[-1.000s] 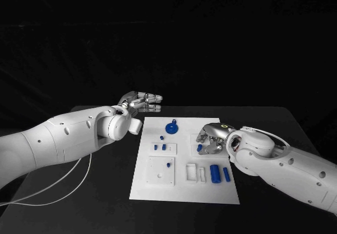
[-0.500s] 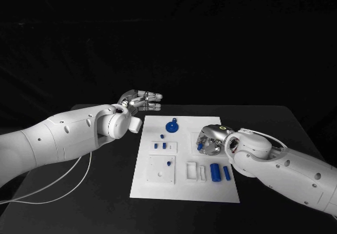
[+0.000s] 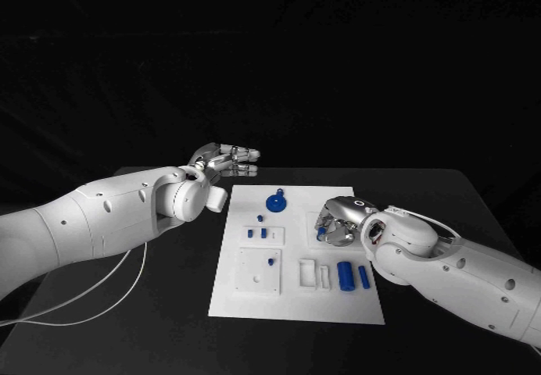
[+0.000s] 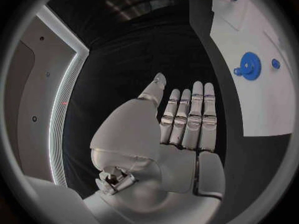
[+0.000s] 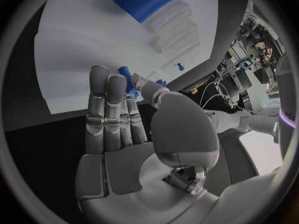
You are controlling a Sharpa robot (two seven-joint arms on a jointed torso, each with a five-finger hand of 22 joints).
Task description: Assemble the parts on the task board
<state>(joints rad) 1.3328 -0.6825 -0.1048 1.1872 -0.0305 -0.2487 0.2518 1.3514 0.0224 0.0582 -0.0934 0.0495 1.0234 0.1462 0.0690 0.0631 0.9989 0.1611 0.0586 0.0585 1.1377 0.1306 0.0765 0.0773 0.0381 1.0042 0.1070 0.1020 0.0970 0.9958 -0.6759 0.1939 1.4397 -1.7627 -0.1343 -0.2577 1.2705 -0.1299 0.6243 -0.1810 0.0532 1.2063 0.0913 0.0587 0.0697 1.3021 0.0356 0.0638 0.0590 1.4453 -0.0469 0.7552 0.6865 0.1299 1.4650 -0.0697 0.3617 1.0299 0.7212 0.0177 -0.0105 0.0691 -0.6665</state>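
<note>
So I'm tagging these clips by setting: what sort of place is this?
Probably a robotics lab test bench: a black table against a dark backdrop, a white task board with small blue parts, and cabled equipment racks in the right wrist view.

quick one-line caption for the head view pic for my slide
Right hand holds a small blue part over the white task board, while the left hand hovers open beyond its far corner.

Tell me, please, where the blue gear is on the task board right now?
In the head view the blue gear sits at the far end of the task board, between the two hands, just left of the right hand.
</note>
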